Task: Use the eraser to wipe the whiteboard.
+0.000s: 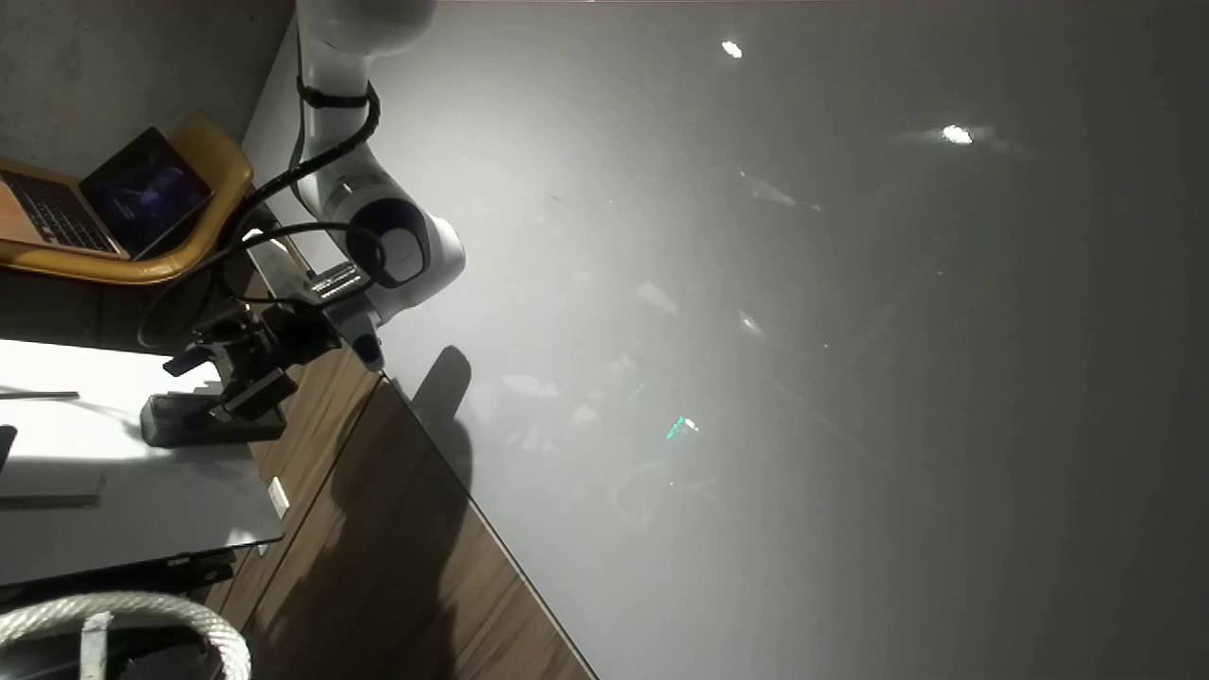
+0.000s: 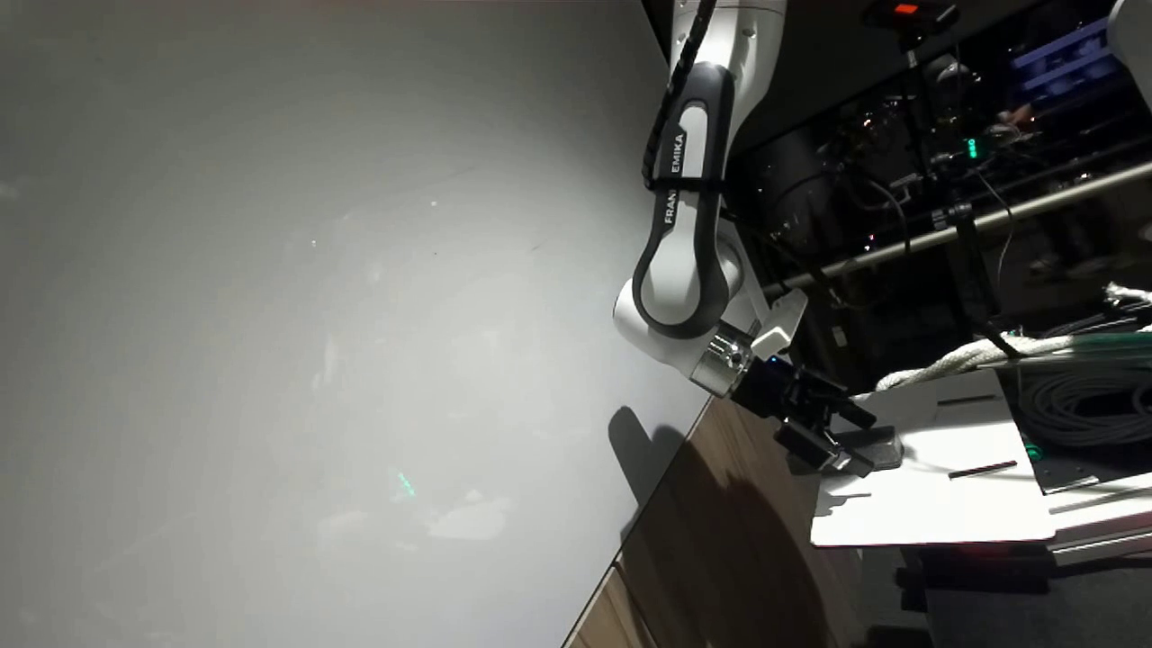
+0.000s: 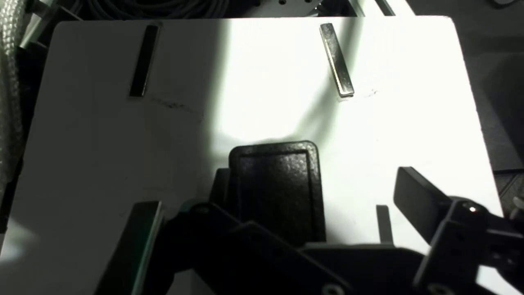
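Observation:
The eraser (image 1: 175, 422) is a dark, flat rectangular block lying on the small white tabletop. It also shows in an exterior view (image 2: 884, 446) and in the wrist view (image 3: 276, 184). My gripper (image 1: 201, 385) is open just above it, seen also in an exterior view (image 2: 859, 441). In the wrist view the eraser lies between the spread fingers of the gripper (image 3: 314, 185), roughly in the middle, with a gap on each side. Its near end is hidden behind the gripper. The whiteboard (image 1: 756, 359) is a large grey-white surface beside the arm, also in an exterior view (image 2: 315, 297).
The white tabletop (image 3: 434, 114) carries several thin bars, such as a dark one (image 3: 144, 61) and a shiny one (image 3: 336, 61). Brown wood (image 1: 406, 538) borders the whiteboard. A thick rope (image 1: 132, 607) lies nearby. A laptop (image 1: 142, 194) sits on a yellow chair (image 1: 212, 156).

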You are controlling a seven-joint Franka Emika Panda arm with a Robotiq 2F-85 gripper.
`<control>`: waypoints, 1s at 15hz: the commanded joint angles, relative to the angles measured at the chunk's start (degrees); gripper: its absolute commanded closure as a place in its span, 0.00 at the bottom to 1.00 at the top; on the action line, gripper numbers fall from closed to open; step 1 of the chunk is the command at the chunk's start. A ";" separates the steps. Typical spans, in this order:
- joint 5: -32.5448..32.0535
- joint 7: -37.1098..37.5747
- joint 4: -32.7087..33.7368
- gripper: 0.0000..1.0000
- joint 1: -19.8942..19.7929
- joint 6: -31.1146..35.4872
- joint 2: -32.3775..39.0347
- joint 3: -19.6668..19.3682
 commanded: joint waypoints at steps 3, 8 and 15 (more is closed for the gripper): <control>-0.77 0.98 0.51 0.00 1.08 -1.79 -0.67 -0.45; -2.21 2.65 1.45 0.00 2.37 -3.96 -2.90 -0.35; -6.44 6.13 -0.18 0.00 5.52 -3.34 -14.33 0.71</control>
